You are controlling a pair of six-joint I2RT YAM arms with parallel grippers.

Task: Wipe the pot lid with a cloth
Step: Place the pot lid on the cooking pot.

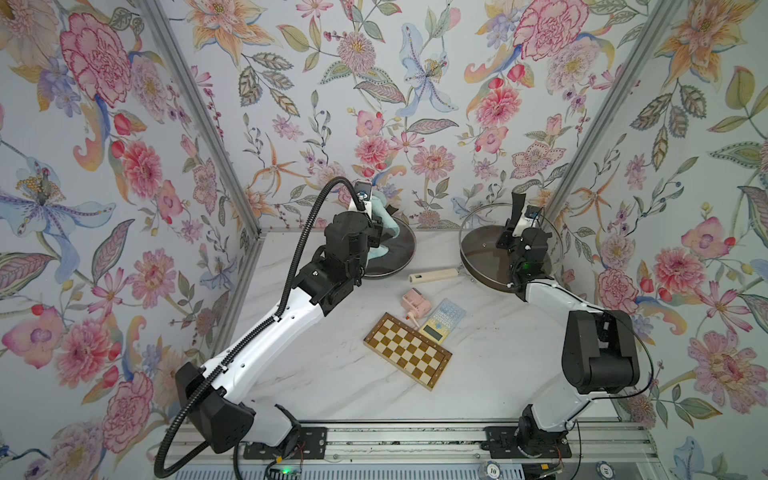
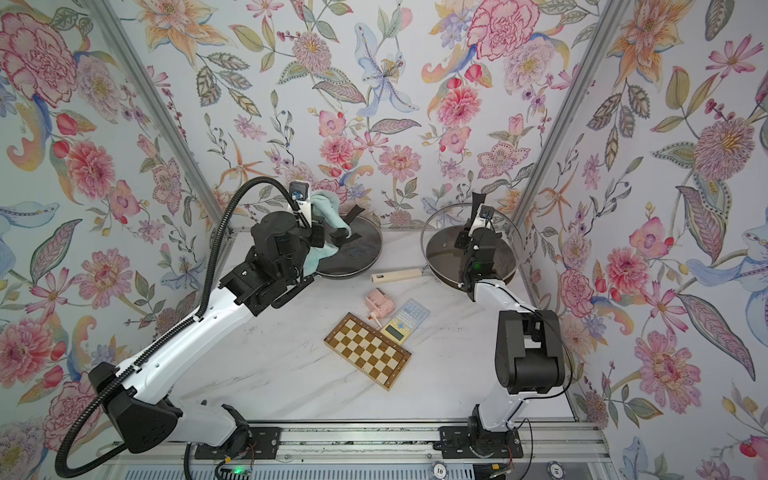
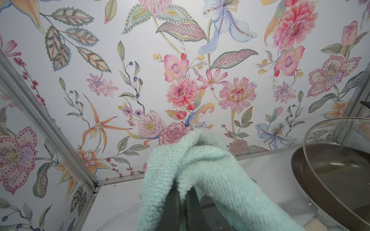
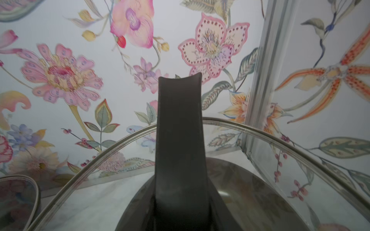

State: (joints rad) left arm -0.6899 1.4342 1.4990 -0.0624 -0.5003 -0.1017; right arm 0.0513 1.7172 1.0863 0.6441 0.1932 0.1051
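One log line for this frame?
left gripper: shut on cloth, off table | right gripper: shut on pot lid by handle, tilted over pan | wipe: cloth apart from lid

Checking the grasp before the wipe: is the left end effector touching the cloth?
Touching. The left wrist view shows the cloth bunched over and draped around the left end effector, whose dark fingers poke out beneath it.

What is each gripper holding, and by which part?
Left gripper: the cloth, pinched at a bunched fold. Right gripper: the glass lid, by its black handle.
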